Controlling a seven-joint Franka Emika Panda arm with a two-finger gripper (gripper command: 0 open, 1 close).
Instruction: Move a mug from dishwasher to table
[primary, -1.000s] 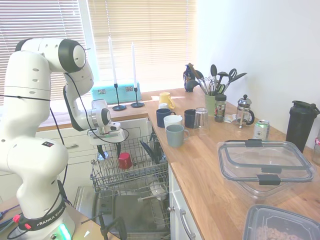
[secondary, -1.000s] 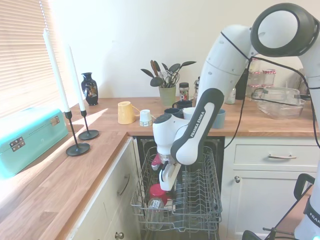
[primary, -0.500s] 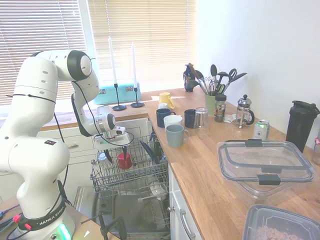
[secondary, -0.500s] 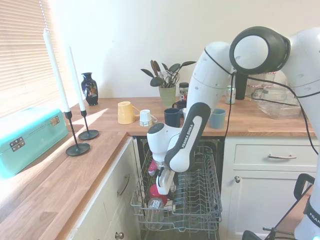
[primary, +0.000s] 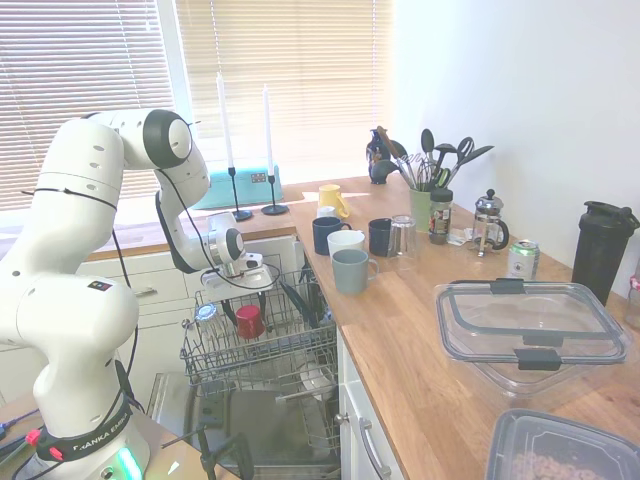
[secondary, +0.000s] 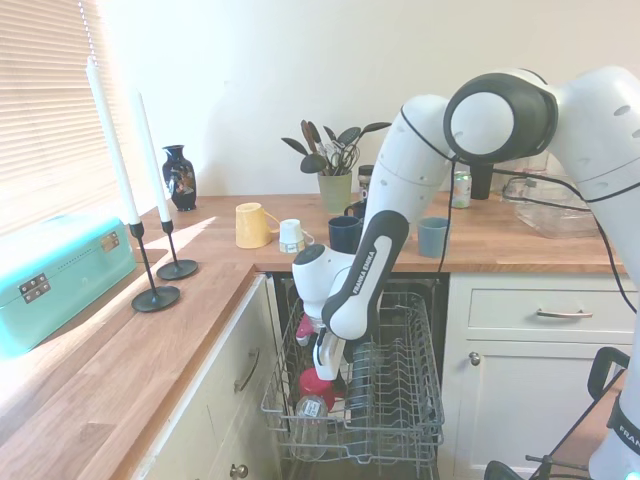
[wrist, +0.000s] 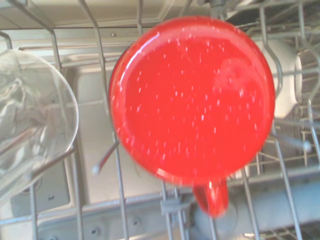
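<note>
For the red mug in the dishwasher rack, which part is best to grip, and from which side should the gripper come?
The red mug stands upside down in the dishwasher rack, its flat base facing up and its small handle out to one side. A grasp from straight above looks best, with the gripper closing across the round body, clear of the handle. The clear glass beside it leaves little room on that side.

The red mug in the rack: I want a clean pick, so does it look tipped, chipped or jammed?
Nothing stands out. The red mug sits upside down in the dishwasher rack, its base facing the wrist camera, handle intact and free of the wires. A clear glass sits beside it. No chips show.
</note>
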